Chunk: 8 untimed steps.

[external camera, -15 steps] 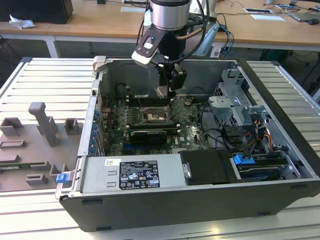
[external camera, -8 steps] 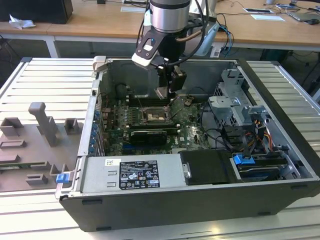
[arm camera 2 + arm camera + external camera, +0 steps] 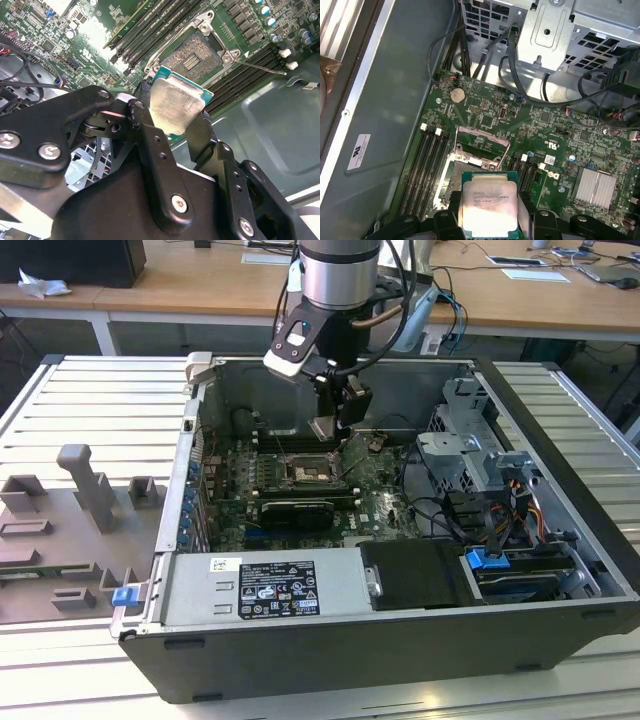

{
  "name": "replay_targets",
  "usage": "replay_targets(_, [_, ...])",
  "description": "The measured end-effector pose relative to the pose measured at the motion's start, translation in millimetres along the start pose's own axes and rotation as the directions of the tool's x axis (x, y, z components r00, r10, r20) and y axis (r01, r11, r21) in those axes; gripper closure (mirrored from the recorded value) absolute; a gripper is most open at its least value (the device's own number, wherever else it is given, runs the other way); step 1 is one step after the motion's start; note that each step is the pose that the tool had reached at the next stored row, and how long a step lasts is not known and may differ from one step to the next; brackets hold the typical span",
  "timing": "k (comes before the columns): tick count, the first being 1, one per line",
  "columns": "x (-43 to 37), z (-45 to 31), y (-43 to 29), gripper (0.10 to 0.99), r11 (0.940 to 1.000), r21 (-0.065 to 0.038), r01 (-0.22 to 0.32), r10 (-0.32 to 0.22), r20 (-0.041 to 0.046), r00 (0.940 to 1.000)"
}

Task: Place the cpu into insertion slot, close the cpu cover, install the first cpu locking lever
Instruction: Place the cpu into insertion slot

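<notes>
My gripper hangs inside the open computer case, shut on the cpu by two opposite edges. The chip's pale silver top faces the camera in both wrist views. It is held in the air a little above and just beside the insertion slot, a square dark socket on the green board, partly hidden behind the chip in the first wrist view. The cpu cover is swung open, standing at the socket's far edge. The socket holds no chip.
Long black memory slots flank the socket on both sides. A thin metal lever sticks out beside the socket. Black cables and a metal drive cage lie close by. A black card sits in front of the socket.
</notes>
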State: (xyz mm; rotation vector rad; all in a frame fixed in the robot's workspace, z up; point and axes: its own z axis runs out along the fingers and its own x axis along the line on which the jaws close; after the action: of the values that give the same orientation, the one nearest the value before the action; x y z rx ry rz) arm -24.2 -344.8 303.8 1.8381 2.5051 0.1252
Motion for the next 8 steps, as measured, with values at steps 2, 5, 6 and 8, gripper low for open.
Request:
replay_targets(2, [0.0, 0.9, -0.1, 0.561, 1.0000, 0.000, 0.000, 0.000, -0.0002, 1.0000])
replay_targets(5, [0.0, 2.2, -0.2, 0.561, 1.0000, 0.001, 0.000, 0.000, -0.0003, 1.0000])
replay_targets(6, [-0.1, 2.6, -0.2, 0.561, 1.0000, 0.001, 0.000, 0.000, -0.0004, 1.0000])
replay_targets(8, [-0.1, 4.6, -0.4, 0.561, 1.0000, 0.002, -0.001, 0.001, -0.0007, 1.0000])
